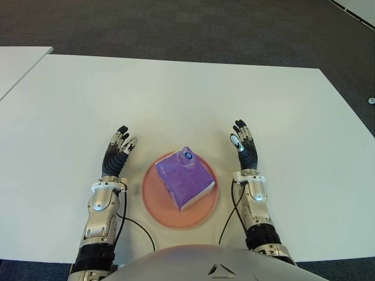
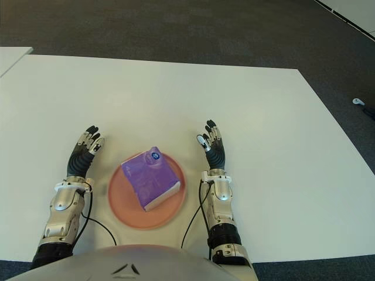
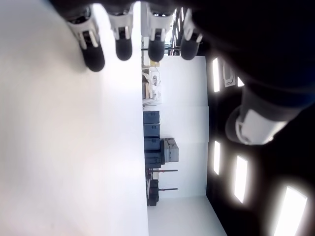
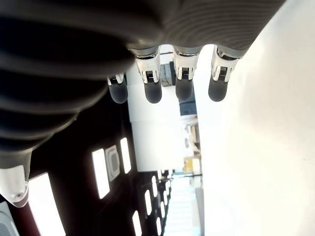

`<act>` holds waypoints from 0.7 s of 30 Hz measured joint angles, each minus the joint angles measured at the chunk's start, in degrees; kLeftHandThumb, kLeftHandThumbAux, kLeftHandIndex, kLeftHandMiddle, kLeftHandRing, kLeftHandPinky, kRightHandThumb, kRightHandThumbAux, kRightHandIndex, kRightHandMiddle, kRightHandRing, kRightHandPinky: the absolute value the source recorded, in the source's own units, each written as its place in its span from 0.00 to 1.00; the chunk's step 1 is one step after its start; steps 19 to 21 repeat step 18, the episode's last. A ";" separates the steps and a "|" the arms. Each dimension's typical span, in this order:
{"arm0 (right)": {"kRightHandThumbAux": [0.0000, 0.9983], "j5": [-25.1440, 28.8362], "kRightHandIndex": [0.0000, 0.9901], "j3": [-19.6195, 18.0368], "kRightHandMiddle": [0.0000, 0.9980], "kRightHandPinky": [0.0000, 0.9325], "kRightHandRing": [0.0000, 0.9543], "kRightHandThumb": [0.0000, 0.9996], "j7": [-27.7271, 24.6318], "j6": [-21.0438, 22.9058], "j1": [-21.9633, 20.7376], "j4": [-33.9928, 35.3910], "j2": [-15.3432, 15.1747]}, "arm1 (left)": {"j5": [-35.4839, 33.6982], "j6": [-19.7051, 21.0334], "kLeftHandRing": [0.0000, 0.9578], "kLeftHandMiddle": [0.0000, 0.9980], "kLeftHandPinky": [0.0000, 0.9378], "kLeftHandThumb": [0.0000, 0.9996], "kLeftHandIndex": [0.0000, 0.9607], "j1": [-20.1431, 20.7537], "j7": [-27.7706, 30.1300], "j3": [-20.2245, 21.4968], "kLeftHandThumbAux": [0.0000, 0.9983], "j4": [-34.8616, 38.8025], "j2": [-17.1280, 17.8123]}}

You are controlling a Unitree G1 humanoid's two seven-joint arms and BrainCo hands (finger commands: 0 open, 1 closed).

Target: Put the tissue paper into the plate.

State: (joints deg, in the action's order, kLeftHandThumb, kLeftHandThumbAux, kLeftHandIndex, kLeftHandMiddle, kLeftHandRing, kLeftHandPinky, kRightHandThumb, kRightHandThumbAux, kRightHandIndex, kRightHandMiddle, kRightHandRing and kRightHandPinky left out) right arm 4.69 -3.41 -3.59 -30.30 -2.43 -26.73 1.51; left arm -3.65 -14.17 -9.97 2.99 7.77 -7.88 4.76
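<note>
Plate (image 1: 157, 212) holds tissue pack (image 1: 184, 178) between empty, spread left hand (image 1: 119, 150) and right hand (image 1: 244, 144).

Purple tissue paper pack (image 1: 184, 177), lying flat and askew, inside round pinkish plate (image 1: 154, 205) on white table

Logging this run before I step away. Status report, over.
Left hand open, left of the plate. Right hand open, right of it. Purple tissue pack lies in the plate. Nothing in the way.
</note>
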 measured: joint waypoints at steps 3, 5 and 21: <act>0.49 -0.01 0.00 0.00 0.00 0.00 0.00 0.00 0.00 0.00 0.01 -0.04 0.00 | 0.22 0.08 0.00 0.00 0.00 0.00 0.00 0.00 0.00 -0.02 0.53 0.06 0.00; 0.49 -0.02 0.00 0.01 0.00 0.00 0.00 0.00 0.00 -0.01 0.04 -0.04 0.00 | 0.31 0.20 0.00 0.00 0.00 0.00 0.00 0.00 0.00 -0.02 0.53 0.13 0.00; 0.49 -0.04 0.00 0.05 0.00 0.00 0.00 0.00 0.01 -0.03 0.06 0.00 0.03 | 0.35 1.19 0.00 0.00 0.00 0.00 0.00 -0.01 -0.23 0.00 0.53 0.74 0.02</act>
